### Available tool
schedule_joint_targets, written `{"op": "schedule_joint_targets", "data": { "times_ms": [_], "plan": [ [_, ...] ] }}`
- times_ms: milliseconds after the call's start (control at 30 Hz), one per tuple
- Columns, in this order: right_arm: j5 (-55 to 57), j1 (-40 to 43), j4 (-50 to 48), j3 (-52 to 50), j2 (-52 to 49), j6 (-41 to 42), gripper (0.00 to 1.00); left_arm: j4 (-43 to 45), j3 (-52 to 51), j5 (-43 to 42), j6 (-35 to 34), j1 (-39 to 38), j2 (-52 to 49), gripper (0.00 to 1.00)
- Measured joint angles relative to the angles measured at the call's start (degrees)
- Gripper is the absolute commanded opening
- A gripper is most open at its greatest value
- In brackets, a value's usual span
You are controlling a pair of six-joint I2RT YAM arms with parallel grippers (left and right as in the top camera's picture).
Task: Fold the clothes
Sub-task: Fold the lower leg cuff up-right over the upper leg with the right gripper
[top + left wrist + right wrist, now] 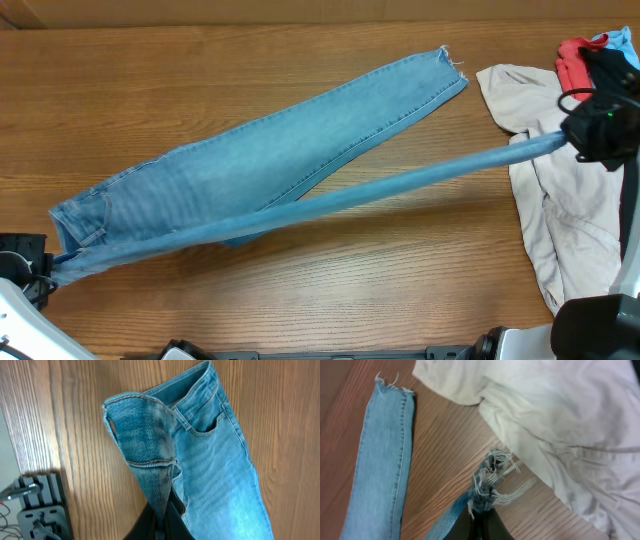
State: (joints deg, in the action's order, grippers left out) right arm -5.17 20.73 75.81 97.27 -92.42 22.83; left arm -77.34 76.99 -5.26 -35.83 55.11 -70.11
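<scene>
The light blue jeans (270, 165) lie slantwise across the wooden table, one leg flat with its frayed hem (448, 62) at the upper right. The other leg (400, 188) is stretched taut in the air between both grippers. My left gripper (48, 270) at the lower left is shut on the waistband (145, 435), which stands lifted above the flat pocket area (210, 425). My right gripper (580, 140) at the right is shut on the frayed hem (490, 487) of the raised leg, its fingers (492, 527) pinching the cloth from both sides.
A large beige garment (555, 200) lies crumpled at the right, under and beside my right gripper; in the right wrist view the beige garment (560, 425) fills the upper right. Small red and black garments (575, 62) sit at the far right corner. A black stand (35, 505) sits left.
</scene>
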Motion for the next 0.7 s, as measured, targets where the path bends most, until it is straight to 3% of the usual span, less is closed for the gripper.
{"op": "schedule_joint_targets", "data": {
  "times_ms": [233,700],
  "plan": [
    [0.17,-4.24,-1.22,1.31,-5.53,-0.83,0.04,3.78,-0.13,1.20,0.00,-0.26,-4.22,0.04],
    [3.02,-12.00,-4.81,13.33,-21.68,-2.71,0.04,14.97,-0.20,2.47,-0.02,-7.58,-15.78,0.04]
  ]
}}
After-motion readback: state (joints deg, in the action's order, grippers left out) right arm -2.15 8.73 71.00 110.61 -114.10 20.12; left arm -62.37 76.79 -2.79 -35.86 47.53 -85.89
